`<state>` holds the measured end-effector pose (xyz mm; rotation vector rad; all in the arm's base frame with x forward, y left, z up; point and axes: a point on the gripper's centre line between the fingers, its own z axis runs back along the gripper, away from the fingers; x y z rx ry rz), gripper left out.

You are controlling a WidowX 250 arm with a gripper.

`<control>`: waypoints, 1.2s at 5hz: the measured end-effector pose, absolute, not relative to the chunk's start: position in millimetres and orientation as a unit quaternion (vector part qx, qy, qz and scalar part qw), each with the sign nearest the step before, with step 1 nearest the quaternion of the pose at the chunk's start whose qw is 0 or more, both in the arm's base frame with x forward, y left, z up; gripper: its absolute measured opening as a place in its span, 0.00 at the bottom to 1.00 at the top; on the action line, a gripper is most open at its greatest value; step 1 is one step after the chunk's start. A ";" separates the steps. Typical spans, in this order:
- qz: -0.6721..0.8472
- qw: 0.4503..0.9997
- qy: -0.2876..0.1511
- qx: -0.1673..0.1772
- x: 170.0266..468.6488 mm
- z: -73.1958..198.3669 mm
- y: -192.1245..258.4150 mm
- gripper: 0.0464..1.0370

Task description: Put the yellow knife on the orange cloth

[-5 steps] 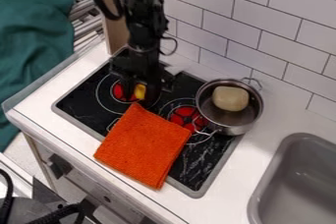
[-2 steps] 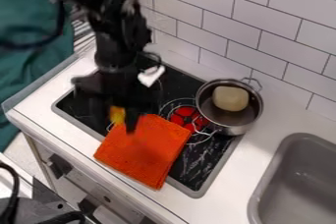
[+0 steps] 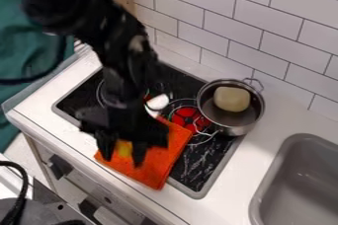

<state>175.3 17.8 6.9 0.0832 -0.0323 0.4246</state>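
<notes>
The black gripper [image 3: 123, 154] hangs over the left part of the orange cloth [image 3: 161, 157], pointing down. Between its fingers is the yellow part of the knife [image 3: 123, 148], gripped and mostly hidden by the gripper. Whether the knife touches the cloth beneath, I cannot tell. A white piece [image 3: 158, 102] shows just behind the gripper; it may be the knife's other end. The cloth lies flat across the stove's front edge, its upper left portion covered by the gripper.
Right of the gripper, a metal pot [image 3: 231, 113] with a pale, rounded object [image 3: 232, 99] inside stands on the black stove top [image 3: 198, 167]. A grey sink [image 3: 304, 184] is at the lower right, and a tiled wall [image 3: 244, 21] rises behind.
From the rear left burner, the gripper has come forward and down in the view, bringing the yellow knife over the cloth. Cloth and pot have stayed in place.
</notes>
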 end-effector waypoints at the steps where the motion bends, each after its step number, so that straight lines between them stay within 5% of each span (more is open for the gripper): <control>1: 0.213 0.976 0.001 0.040 183.7 -4.4 16.1 0.52; 2: 0.215 0.976 0.017 0.025 194.5 -16.1 11.3 0.83; 3: 0.219 0.975 0.012 0.012 200.1 -19.3 8.8 0.98; 4: 0.220 0.975 0.015 0.013 198.4 -17.6 10.1 0.97; 6: 0.209 0.976 -0.049 0.029 217.0 35.8 11.5 0.97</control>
